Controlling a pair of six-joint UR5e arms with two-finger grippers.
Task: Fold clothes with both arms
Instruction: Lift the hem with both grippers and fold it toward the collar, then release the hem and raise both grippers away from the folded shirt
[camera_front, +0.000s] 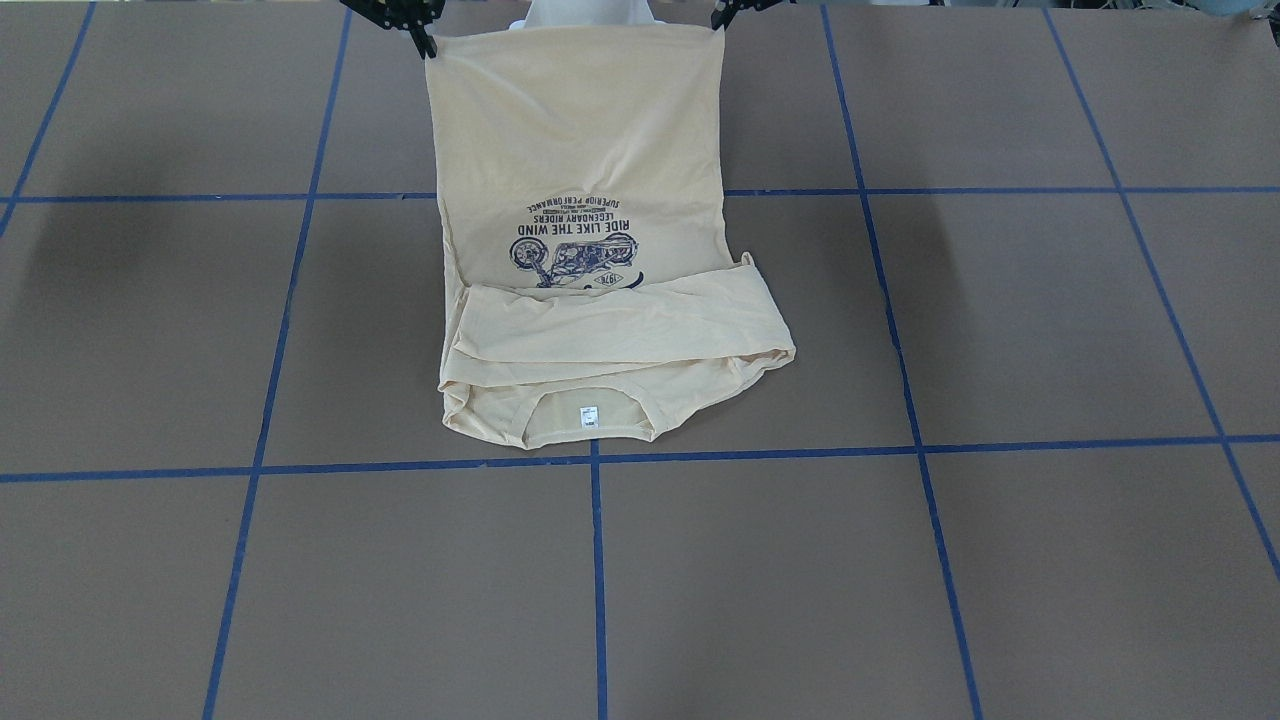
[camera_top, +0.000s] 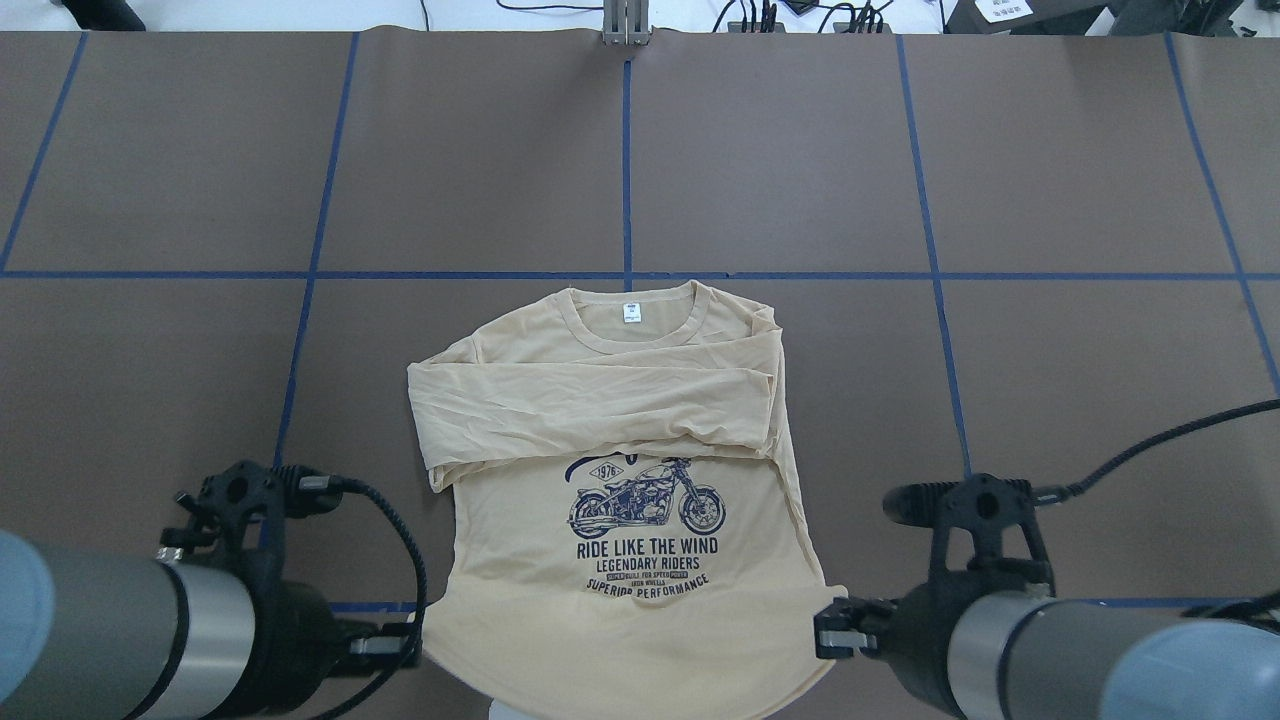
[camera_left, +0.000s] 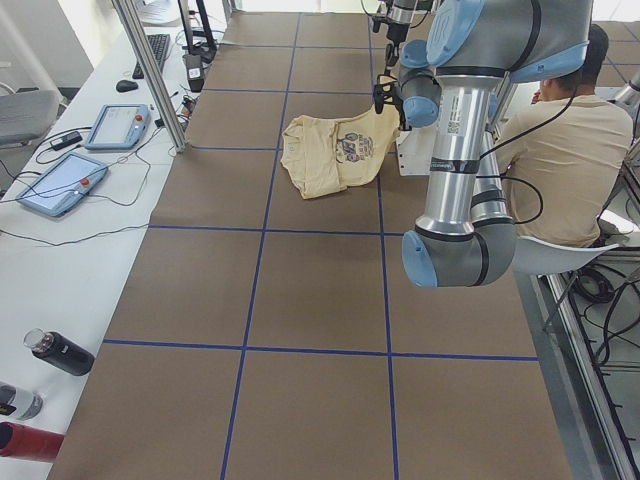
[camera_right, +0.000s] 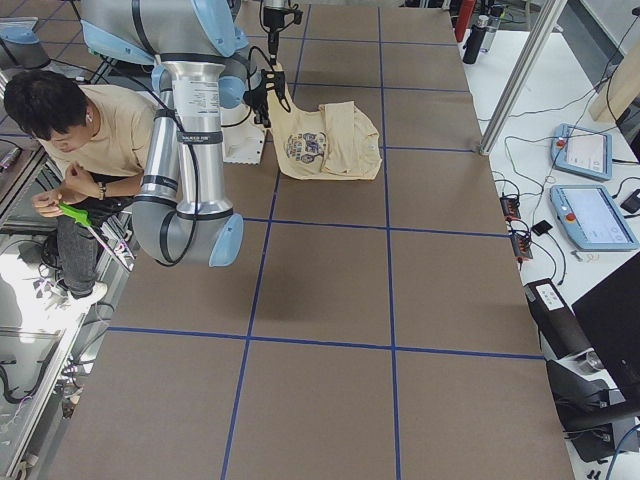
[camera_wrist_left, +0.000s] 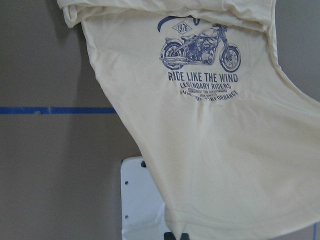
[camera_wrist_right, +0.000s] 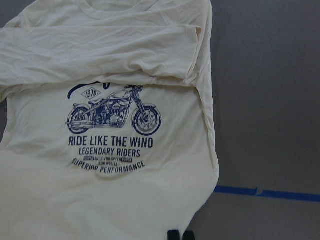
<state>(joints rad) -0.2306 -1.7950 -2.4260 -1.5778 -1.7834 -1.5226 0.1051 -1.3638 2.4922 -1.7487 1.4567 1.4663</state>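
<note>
The shirt (camera_top: 640, 600) sits mid-frame in the overhead view, sleeves already folded across. The left gripper (camera_front: 720, 22) and right gripper (camera_front: 428, 45) each pinch a bottom corner — the bottom-to-neck fold looks left to do.

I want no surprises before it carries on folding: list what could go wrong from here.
1. The left gripper and right gripper pinch the shirt only at two corners; one could slip, skewing the fold.
2. The sleeves lie loosely folded across the chest; tugging the shirt may shift them.
</note>
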